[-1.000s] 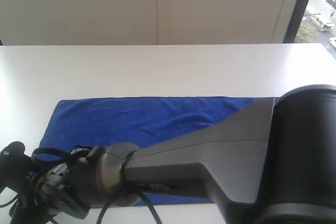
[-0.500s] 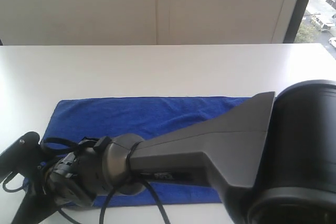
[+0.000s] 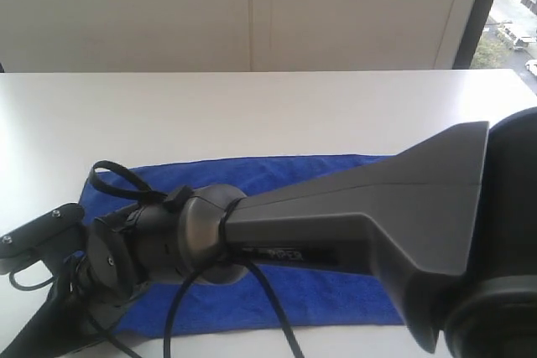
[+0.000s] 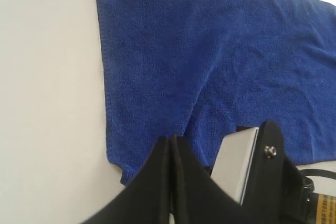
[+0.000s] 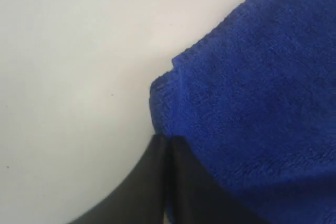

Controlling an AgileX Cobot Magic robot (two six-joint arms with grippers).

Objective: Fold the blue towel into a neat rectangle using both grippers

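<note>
The blue towel [image 3: 252, 173] lies as a long strip across the white table, and the right arm [image 3: 352, 224] covers its middle while reaching over to its left end. In the right wrist view my right gripper [image 5: 169, 140] is shut at a two-layered corner of the towel [image 5: 252, 103], with cloth running into its tips. My left gripper [image 4: 172, 139] is shut above the towel [image 4: 210, 51], close to a near corner. A crease runs to its tips, and no cloth shows between them. Beside it, the silver-faced housing [image 4: 239, 163] of the other gripper is above the cloth.
Bare white table [image 3: 268, 106] stretches beyond the towel to a pale wall [image 3: 252, 14]. A window strip [image 3: 503, 14] is at the far right. Black cables [image 3: 117, 178] loop from the right wrist over the towel's left end.
The right arm's grey tube has risen and its wrist has moved up over the towel's left end. The black gripper parts at the lower left rose with it. More of the towel's near right edge shows.
</note>
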